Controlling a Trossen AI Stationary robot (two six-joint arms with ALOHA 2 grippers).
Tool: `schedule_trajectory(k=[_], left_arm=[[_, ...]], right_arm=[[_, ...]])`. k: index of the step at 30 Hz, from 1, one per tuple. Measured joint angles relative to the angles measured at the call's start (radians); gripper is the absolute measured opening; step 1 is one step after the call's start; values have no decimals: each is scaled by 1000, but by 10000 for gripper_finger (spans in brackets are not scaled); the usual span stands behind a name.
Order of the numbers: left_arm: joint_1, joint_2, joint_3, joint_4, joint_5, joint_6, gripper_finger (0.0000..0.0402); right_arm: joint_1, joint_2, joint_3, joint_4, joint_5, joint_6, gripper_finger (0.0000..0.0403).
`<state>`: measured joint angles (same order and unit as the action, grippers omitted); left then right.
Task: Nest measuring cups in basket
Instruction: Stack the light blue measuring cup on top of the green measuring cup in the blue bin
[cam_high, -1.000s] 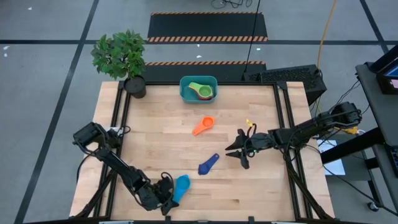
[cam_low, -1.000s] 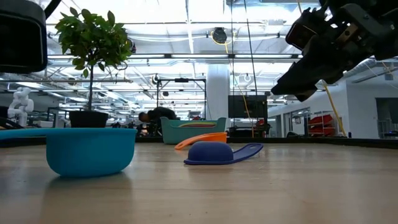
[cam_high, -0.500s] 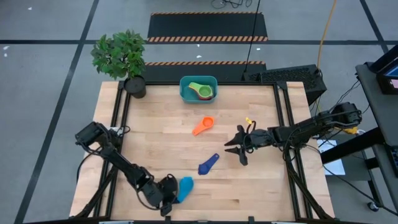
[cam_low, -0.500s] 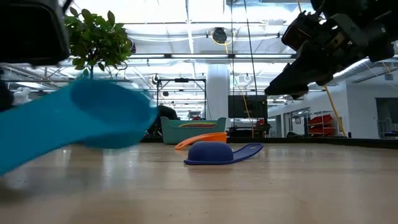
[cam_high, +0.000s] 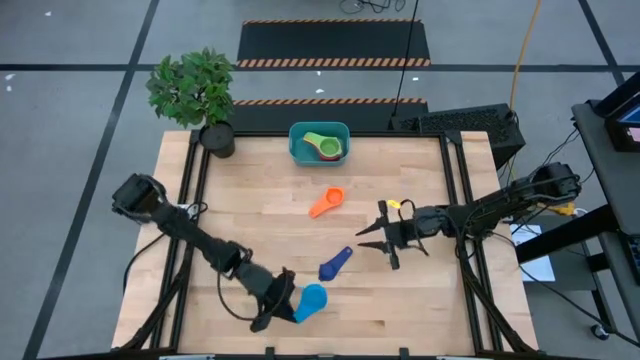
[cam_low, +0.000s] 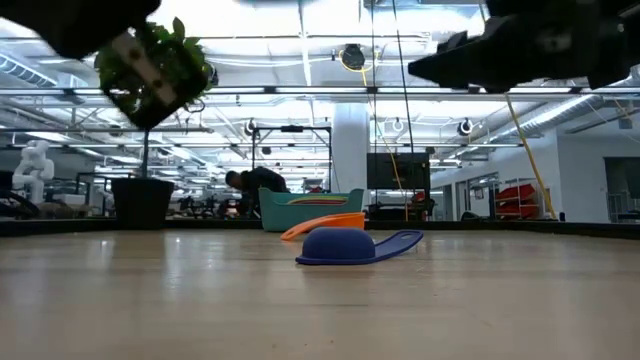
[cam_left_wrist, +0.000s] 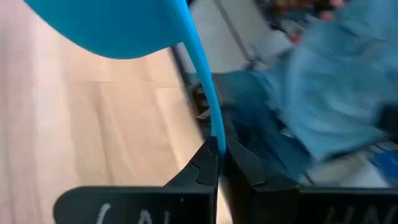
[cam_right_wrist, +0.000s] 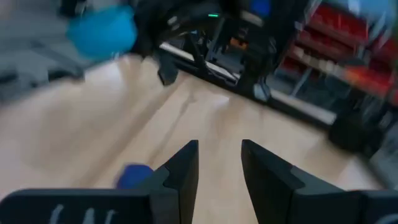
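My left gripper (cam_high: 288, 302), near the table's front edge, is shut on a light blue measuring cup (cam_high: 313, 300) that is off the wood. The dark blue cup (cam_high: 335, 263) lies bowl-down on the table, and the orange cup (cam_high: 326, 202) lies farther back. My right gripper (cam_high: 372, 240) hovers open, right of the dark blue cup (cam_right_wrist: 134, 175), with nothing between its fingers (cam_right_wrist: 186, 163). The teal basket (cam_high: 296, 145) stands at the far edge with green, red and yellow cups inside. My left gripper pinches the light blue cup's flat handle near its free end (cam_left_wrist: 215, 142) between its two fingers. The fingers reach in from the table's left and lie along the handle. The bowl (cam_left_wrist: 112, 28) sticks out beyond the fingertips, lifted clear of the table.
A black plant pot (cam_high: 217, 138) with a leafy plant stands at the far left corner. Black rails (cam_high: 197, 170) run along the table's left and right sides. Bare wood lies between the cups and the basket.
My left gripper has shut on the light blue cup's handle, lifted the cup off the table and carried it toward the table's right. My right gripper has risen and tipped toward level.
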<state>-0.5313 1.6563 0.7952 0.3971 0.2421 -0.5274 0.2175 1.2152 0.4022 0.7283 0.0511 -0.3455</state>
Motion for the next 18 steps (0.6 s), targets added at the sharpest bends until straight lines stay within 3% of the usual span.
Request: schedule_trajectory(k=[8,18], left_arm=[[172,0,0,38,315,33,10],[278,4,0,85,557,82,7]], right_arm=[[20,23,78,-3,53,-423,116],[21,119,165,2,-30,-762,116]])
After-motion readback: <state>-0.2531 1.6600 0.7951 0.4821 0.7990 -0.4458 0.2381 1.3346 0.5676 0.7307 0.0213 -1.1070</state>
